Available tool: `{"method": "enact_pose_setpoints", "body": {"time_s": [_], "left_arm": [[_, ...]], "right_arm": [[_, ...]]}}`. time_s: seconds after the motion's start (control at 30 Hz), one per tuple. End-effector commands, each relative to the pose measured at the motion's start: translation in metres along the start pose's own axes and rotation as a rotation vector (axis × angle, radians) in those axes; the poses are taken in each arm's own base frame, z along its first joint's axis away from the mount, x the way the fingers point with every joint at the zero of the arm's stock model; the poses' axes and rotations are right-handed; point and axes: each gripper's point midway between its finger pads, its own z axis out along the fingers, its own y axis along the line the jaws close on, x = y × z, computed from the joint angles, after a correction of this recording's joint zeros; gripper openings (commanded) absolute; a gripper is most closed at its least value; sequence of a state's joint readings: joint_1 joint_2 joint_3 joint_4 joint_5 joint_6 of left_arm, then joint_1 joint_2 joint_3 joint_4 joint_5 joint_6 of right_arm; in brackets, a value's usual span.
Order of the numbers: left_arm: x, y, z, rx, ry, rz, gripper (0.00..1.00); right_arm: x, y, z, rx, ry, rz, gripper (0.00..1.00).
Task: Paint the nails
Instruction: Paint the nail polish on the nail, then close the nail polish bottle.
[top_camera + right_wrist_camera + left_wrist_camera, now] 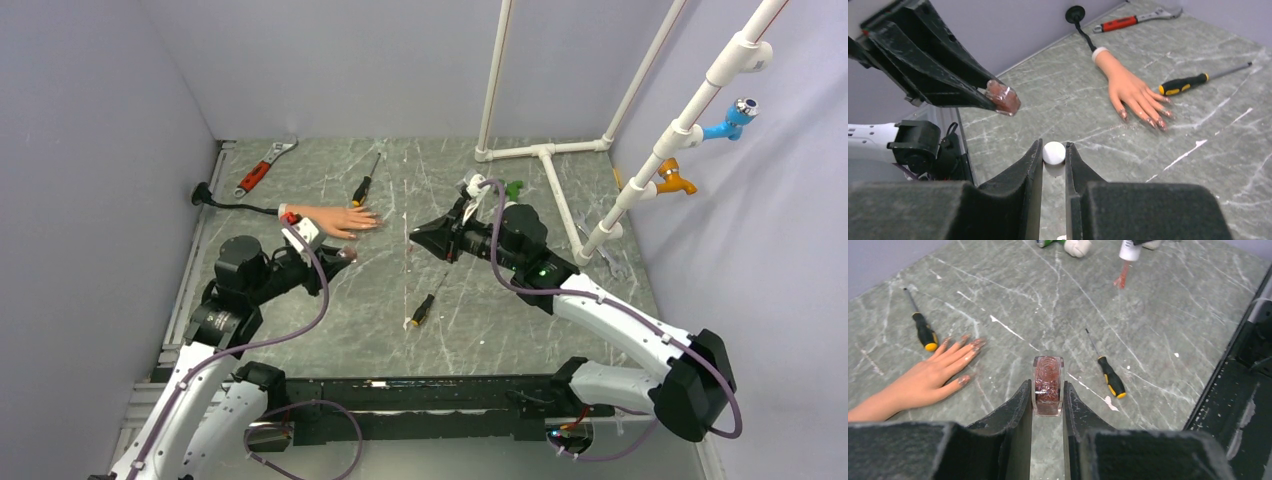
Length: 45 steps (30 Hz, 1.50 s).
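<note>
The flesh-coloured mannequin hand point(335, 220) lies palm down at the back left of the table, fingers pointing right. Its tiny nails point(970, 343) show reddish glitter, also in the right wrist view point(1150, 120). My left gripper point(345, 255) is shut on a small glass polish bottle point(1048, 385) of reddish glitter, held just in front of the fingers. My right gripper point(413, 235) is shut on the white cap point(1054, 152) of the brush. In the left wrist view the cap point(1130, 250) and its reddish brush tip point(1121, 279) hang above the table, apart from the hand.
A black-and-yellow screwdriver point(365, 183) lies behind the fingertips, and another point(425, 305) at centre front. A red-handled wrench point(262, 170) and a black cable plug point(200, 193) are at the back left. A white pipe frame point(545, 160) with blue and orange taps stands on the right.
</note>
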<state>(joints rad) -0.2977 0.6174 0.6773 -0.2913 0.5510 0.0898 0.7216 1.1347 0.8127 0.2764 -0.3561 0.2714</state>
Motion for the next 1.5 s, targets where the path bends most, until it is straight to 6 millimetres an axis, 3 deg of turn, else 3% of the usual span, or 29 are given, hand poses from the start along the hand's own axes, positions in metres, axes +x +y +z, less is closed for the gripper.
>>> {"method": "enact_pose_setpoints", "body": {"time_s": [0.0,0.2,0.43,0.67,0.8,1.47], "left_arm": [[-0.026,-0.018,0.002,0.113,-0.076,0.038,0.0],[-0.03,-0.028,0.001,0.167,-0.085,0.037,0.0],[-0.028,-0.049,0.001,0.277,-0.078,0.044,0.0],[-0.033,-0.078,-0.005,0.471,-0.103,0.041,0.0],[-0.033,-0.084,-0.007,0.511,-0.109,0.04,0.0],[-0.029,-0.077,-0.003,0.459,-0.087,0.044,0.0]], "right_arm": [[-0.038,0.019,-0.005,-0.086,-0.07,-0.089,0.0],[-0.038,0.018,0.002,-0.173,-0.028,-0.053,0.0],[-0.065,0.021,0.001,-0.213,-0.082,-0.063,0.0],[-0.104,0.056,-0.016,-0.351,-0.123,-0.119,0.0],[-0.114,0.075,-0.023,-0.45,-0.137,-0.107,0.0],[-0.074,0.113,0.016,-0.585,0.037,-0.042,0.0]]}}
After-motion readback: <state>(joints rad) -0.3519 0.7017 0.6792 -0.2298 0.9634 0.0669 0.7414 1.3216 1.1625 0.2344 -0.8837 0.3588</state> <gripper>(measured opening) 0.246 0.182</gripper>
